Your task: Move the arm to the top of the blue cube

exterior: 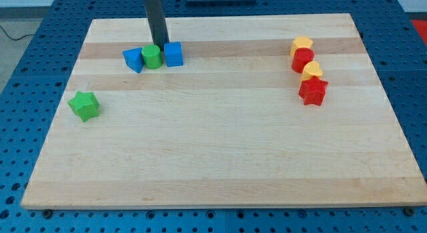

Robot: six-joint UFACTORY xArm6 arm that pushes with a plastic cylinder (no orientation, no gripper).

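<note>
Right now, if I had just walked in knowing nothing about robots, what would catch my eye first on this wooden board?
First, the straight dark rod coming down at the view's top left, my tip just above the gap between the green cylinder block and the blue cube block. A blue wedge-like block completes that row. Next, the red and yellow blocks clustered at the view's right, and a lone green star-shaped block at the left.
</note>
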